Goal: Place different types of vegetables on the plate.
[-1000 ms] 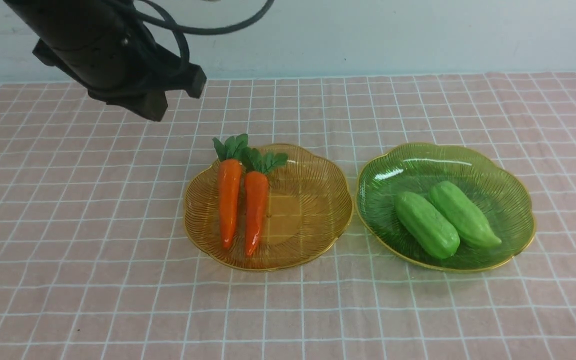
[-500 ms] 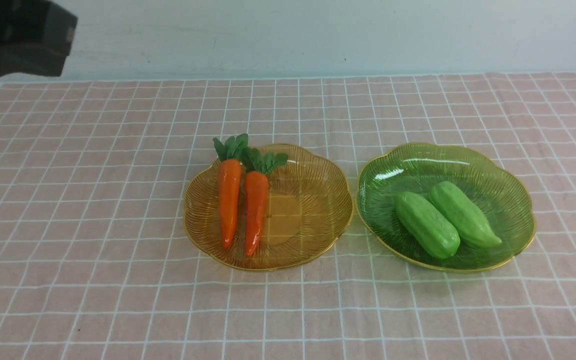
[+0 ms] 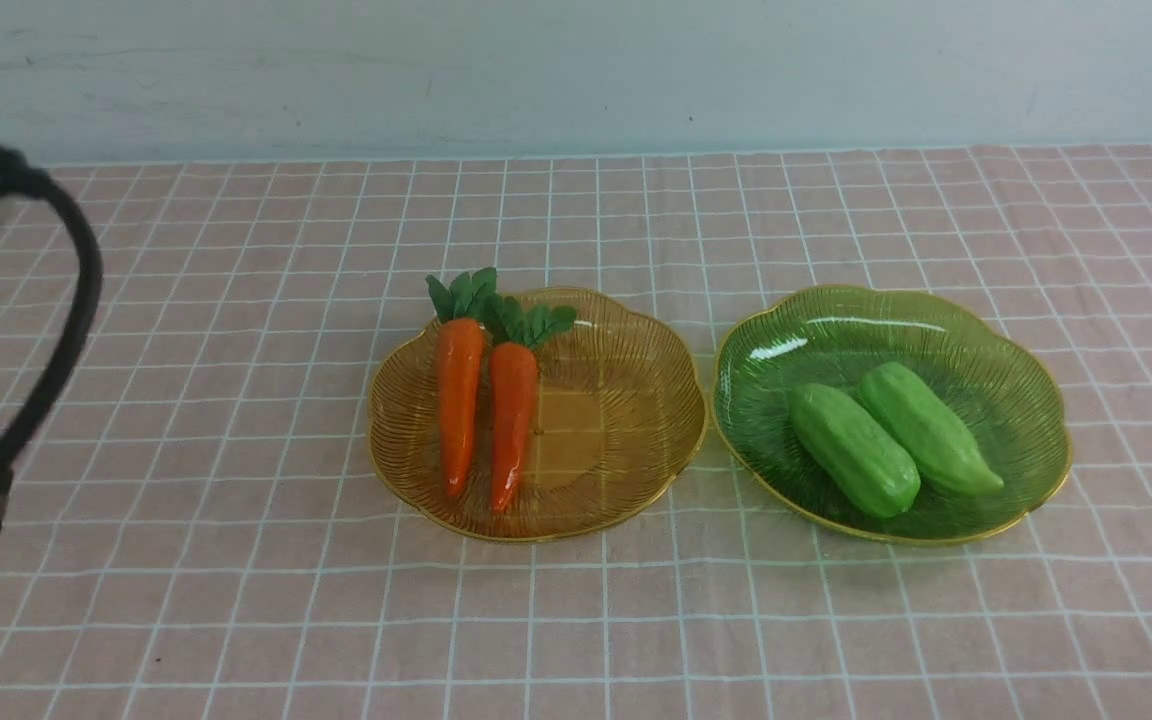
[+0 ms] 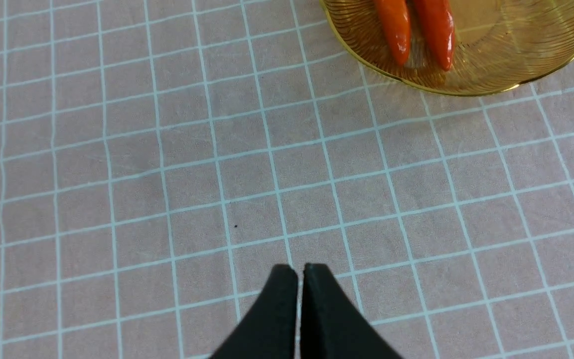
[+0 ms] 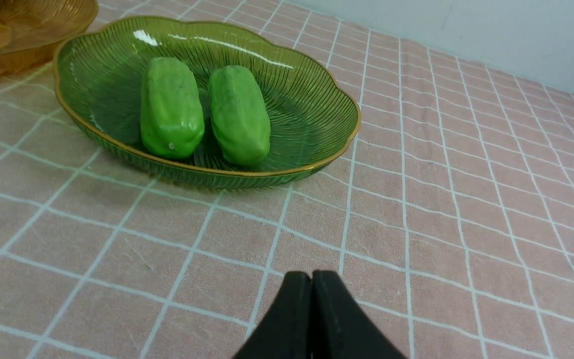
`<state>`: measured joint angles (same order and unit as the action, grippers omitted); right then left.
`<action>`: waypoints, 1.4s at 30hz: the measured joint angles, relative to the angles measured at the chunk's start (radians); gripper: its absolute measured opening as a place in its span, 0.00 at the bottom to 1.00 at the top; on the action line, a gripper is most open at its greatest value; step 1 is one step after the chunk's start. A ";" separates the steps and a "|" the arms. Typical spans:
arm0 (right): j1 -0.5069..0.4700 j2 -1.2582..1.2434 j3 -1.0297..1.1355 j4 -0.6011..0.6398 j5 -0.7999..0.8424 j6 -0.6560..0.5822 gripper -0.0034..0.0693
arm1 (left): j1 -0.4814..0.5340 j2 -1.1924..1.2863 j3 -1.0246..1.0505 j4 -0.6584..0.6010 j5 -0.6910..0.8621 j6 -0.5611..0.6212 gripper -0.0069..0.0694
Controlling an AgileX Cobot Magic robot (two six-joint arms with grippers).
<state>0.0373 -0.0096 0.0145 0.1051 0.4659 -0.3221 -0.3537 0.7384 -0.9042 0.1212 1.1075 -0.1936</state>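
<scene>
Two orange carrots (image 3: 459, 400) (image 3: 511, 420) with green tops lie side by side on the amber plate (image 3: 626, 400) at the table's middle. On the green plate (image 3: 1016, 400) to its right rest two light-green gourds (image 3: 853, 450) (image 3: 928, 428). My left gripper (image 4: 300, 269) is shut and empty over bare cloth, short of the amber plate (image 4: 541, 70) and the carrot tips (image 4: 394, 30). The right gripper (image 5: 312, 275) is shut and empty above the cloth, near the green plate (image 5: 317, 99) holding the gourds (image 5: 171, 107) (image 5: 239, 115).
A pink cloth with a white grid (image 3: 236, 600) covers the table up to a pale wall (image 3: 576, 70). Part of the left arm and its black cable (image 3: 56, 340) show at the front view's left edge.
The left arm has swung from above the table's far left out toward the left edge and lower; only its cable and a dark part remain in view. The vegetables have not moved.
</scene>
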 joint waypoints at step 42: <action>-0.045 0.000 0.009 -0.001 -0.062 0.205 0.03 | 0.000 -0.117 0.001 0.098 0.108 0.020 0.09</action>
<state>-0.0074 -0.0096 0.0240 0.1040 0.4040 -0.1167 -0.3537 0.6211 -0.9030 0.2192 1.2153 -0.1740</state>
